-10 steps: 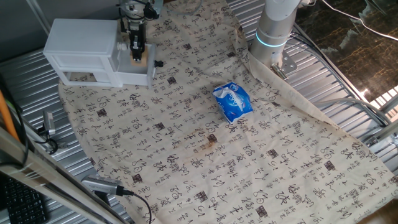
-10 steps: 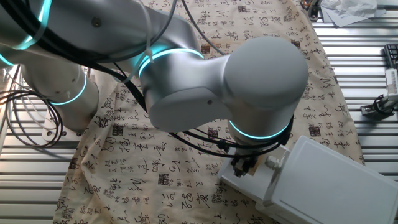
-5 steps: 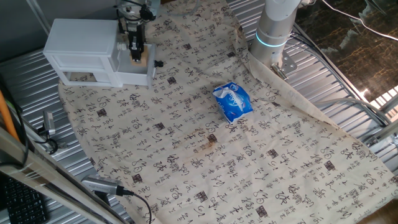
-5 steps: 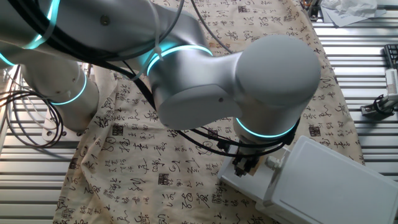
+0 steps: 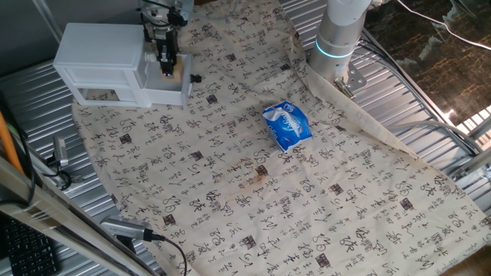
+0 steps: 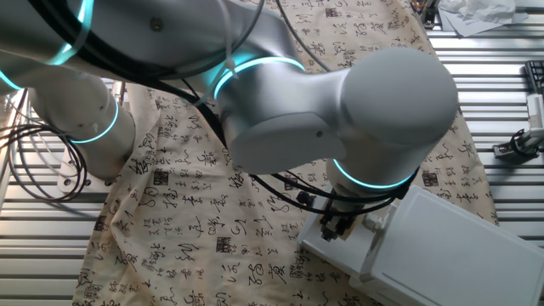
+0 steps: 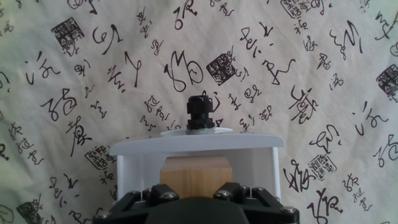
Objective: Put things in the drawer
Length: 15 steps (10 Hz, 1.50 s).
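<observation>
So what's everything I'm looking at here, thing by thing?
Wooden block: one, light tan, lying in the pulled-out drawer.
Drawer: one, white with a dark knob, pulled out of the cabinet.
Cabinet: one, white, at the cloth's far corner.
Blue packet: one, blue and white, mid-cloth.
Tablecloth: one, beige with black characters, over the metal table.
Robot arm: one, silver with glowing cyan rings.
Gripper: one, black, jaws over the block; grip unclear.

A table of ribbed metal slats is carrying a beige cloth printed with dark characters. On the cloth, a white cabinet is standing at ten o'clock, and a blue packet is lying near the centre, toward two o'clock.
</observation>
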{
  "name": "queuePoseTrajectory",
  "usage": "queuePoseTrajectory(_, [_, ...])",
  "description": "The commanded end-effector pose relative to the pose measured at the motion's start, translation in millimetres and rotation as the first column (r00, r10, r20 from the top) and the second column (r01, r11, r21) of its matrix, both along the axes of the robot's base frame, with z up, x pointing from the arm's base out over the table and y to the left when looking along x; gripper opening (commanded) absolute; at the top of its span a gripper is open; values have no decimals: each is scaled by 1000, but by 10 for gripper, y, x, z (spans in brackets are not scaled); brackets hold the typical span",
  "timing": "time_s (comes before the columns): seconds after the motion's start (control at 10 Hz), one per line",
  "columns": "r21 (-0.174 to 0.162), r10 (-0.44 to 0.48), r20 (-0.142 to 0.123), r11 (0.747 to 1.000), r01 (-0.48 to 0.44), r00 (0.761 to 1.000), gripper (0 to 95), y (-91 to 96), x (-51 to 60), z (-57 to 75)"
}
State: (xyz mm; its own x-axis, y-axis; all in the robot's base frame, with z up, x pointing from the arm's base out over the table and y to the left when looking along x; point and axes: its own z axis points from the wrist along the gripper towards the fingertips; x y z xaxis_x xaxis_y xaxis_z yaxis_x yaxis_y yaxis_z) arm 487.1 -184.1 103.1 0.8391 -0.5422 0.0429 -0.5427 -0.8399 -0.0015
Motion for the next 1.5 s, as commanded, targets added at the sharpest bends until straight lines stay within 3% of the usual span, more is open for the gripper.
queuePoseTrajectory(0.1, [-1,-2,2,1000,2,1000,380,-3,-15,3])
queuePoseTrajectory(0.8, [-17,-58,7,998,58,998,380,-5,-16,4])
queuePoseTrajectory(0.9, [-16,-78,8,997,78,997,570,-9,-17,6])
queuePoseTrajectory(1.1, [-15,-88,8,996,89,996,570,-10,-18,7])
queuePoseTrajectory(1.2, [-18,-88,9,996,88,996,760,-10,-18,7])
queuePoseTrajectory(1.5, [-17,-85,10,996,85,996,760,-10,-18,7])
